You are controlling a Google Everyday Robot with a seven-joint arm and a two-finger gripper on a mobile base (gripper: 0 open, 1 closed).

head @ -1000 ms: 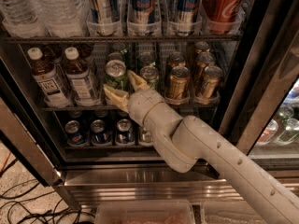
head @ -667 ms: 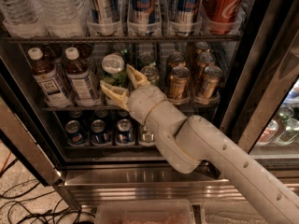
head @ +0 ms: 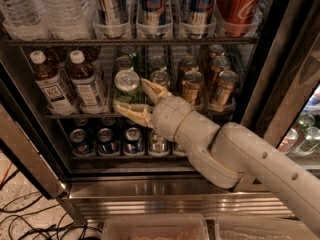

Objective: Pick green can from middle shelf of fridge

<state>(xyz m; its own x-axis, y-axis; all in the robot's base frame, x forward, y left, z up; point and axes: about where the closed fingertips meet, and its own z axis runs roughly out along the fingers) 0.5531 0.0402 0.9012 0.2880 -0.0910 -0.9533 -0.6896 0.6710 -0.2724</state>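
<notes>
Grasp step: tool (head: pixel 137 100) clenched around green can (head: pixel 127 82) at middle shelf (head: pixel 65 116) front. Next, likely: lift slightly, withdraw straight out of fridge (head: pixel 175 194).

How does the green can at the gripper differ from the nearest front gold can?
The green can is green; the gold can is bronze-gold. The green can sits between the jaws of the gripper; the gold can stands free in its lane. Both are short, silver-topped, on the middle shelf.
</notes>
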